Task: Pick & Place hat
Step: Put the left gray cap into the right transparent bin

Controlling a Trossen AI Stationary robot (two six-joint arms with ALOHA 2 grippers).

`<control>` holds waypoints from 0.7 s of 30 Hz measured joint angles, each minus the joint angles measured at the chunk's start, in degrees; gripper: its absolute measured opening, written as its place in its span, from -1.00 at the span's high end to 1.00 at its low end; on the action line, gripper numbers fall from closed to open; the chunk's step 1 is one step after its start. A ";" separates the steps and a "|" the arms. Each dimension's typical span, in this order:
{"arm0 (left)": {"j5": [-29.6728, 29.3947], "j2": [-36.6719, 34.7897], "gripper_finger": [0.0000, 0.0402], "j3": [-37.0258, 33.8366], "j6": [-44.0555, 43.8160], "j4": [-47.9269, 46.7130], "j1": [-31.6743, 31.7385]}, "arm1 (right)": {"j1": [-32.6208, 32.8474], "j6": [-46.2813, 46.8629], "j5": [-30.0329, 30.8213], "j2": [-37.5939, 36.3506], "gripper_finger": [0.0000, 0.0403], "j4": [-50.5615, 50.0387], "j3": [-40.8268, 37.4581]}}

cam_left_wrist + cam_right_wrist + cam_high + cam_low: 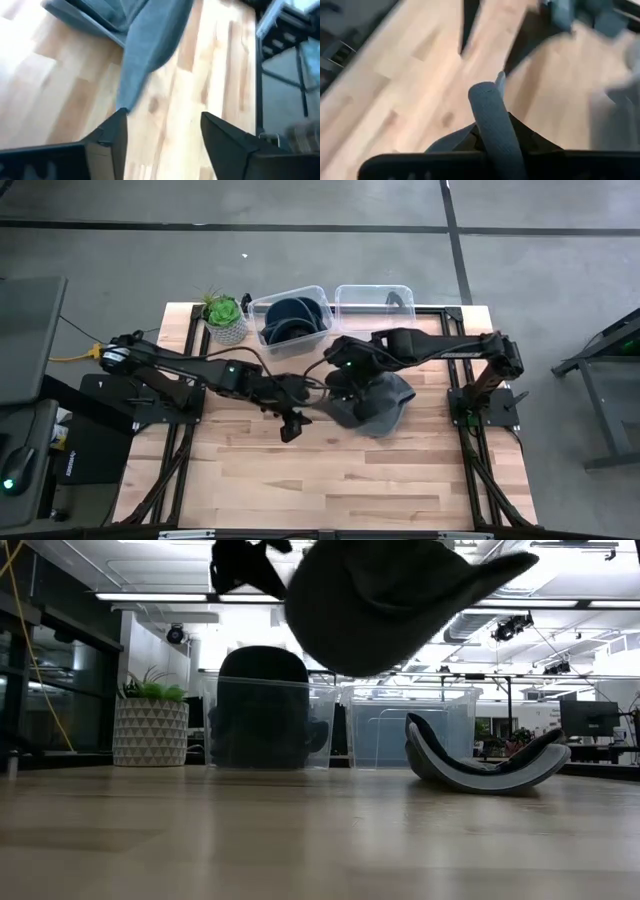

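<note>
A dark grey hat [378, 406] hangs in the air over the table's middle, and in the low view it fills the top as the hat [390, 600]. My right gripper [344, 387] is shut on it at its left side. My left gripper [293, 425] is open and hovers just left of and nearer than the hat. In its wrist view, the left gripper [162, 122] faces a grey flap of the hat [145, 45]; I cannot tell if it touches. A second grey cap [486, 766] lies upturned on the table, below the lifted one. My right gripper [492, 137] pinches a rolled grey edge of the hat [490, 112] between its two fingers, at the hat's left end. The fingers come from above. The hat is lifted clear of the table and hangs below and to the right of the hold [250, 565].
Two clear bins stand at the table's far edge. The left bin [292, 321] holds dark hats and the right bin [373, 304] shows one dark item. A potted plant [225, 316] stands left of them. Bare wood [330, 480] stretches along the near half.
</note>
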 joint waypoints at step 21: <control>-25.07 -2.72 -0.06 1.39 5.63 24.50 4.68 | -4.49 0.77 19.68 -30.02 0.94 16.20 -2.65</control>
